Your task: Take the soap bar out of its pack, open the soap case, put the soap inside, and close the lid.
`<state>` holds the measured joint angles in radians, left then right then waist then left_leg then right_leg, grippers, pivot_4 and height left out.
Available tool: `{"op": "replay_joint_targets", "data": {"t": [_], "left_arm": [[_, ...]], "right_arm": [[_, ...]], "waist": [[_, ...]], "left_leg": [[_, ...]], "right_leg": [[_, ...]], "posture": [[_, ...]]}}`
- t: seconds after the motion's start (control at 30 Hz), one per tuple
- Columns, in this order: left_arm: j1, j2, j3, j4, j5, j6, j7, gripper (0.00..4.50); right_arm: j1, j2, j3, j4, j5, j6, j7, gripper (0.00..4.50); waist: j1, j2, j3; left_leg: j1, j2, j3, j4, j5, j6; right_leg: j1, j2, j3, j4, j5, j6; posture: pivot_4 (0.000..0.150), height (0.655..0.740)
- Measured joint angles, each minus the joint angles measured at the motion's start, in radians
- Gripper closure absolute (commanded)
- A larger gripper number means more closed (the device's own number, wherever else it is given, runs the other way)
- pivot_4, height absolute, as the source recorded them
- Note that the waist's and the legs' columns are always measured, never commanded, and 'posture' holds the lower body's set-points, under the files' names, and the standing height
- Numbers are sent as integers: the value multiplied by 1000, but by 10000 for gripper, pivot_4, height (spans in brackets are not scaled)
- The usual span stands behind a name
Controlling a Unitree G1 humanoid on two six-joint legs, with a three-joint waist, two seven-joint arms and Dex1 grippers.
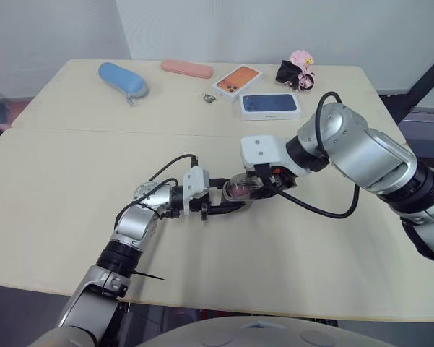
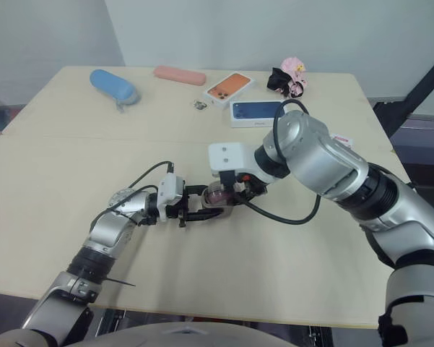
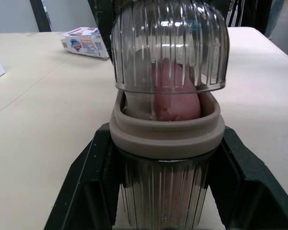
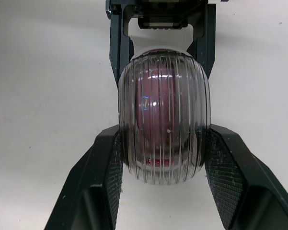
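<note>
On the beige table (image 1: 58, 181), two tops pushed together w/ a pale wall behind, the left eye view shows the soap case (image 1: 238, 188) near the middle, btw. the left gripper (image 1: 232, 201) and the right gripper (image 1: 258, 188). A blue pouch (image 1: 123, 78), a pink pouch (image 1: 186, 68), an orange box (image 1: 237, 79) and a blue box (image 1: 270, 105) lie at the far side.

Right eye view: same scene; the case's long axis runs approx. across the table, from one gripper to the other.

Left wrist view: the left gripper clamps the clear ribbed base on both sides. The lid (image 3: 170, 43), a clear ribbed dome, stands raised over the beige rim, not seated, w/ the pink soap (image 3: 175, 98) inside. The soap pack (image 3: 85, 41) lies well apart.

Right wrist view: the right gripper's fingers (image 4: 98, 182) press both sides of the lid. The oval points toward the left gripper. I cannot tell if the case touches the table.
</note>
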<state>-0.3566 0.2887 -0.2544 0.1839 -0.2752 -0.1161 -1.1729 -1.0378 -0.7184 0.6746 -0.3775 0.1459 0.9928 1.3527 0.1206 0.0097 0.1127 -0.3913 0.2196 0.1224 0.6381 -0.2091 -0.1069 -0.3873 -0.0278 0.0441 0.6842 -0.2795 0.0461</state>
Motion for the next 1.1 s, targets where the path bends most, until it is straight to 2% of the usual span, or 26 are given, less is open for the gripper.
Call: {"op": "replay_joint_targets", "data": {"t": [0.7, 1.1], "left_arm": [[5, 2, 1, 0, 0, 14, 14, 25704], [8, 3, 2, 3, 5, 21, 21, 25704]], "right_arm": [[-8, 34, 32, 5, -7, 29, -37, 25419], [-23, 64, 63, 37, -21, 33, -47, 25419]], "waist": [[-10, -2, -7], [-17, -3, -8]], "left_leg": [[3, 0, 0, 0, 0, -1], [17, 0, 1, -7, 1, -2]], "right_leg": [[2, -1, 0, -1, 0, 0], [13, -2, 0, -8, 0, 0]], "posture": [[1500, 7400], [1500, 7400]]}}
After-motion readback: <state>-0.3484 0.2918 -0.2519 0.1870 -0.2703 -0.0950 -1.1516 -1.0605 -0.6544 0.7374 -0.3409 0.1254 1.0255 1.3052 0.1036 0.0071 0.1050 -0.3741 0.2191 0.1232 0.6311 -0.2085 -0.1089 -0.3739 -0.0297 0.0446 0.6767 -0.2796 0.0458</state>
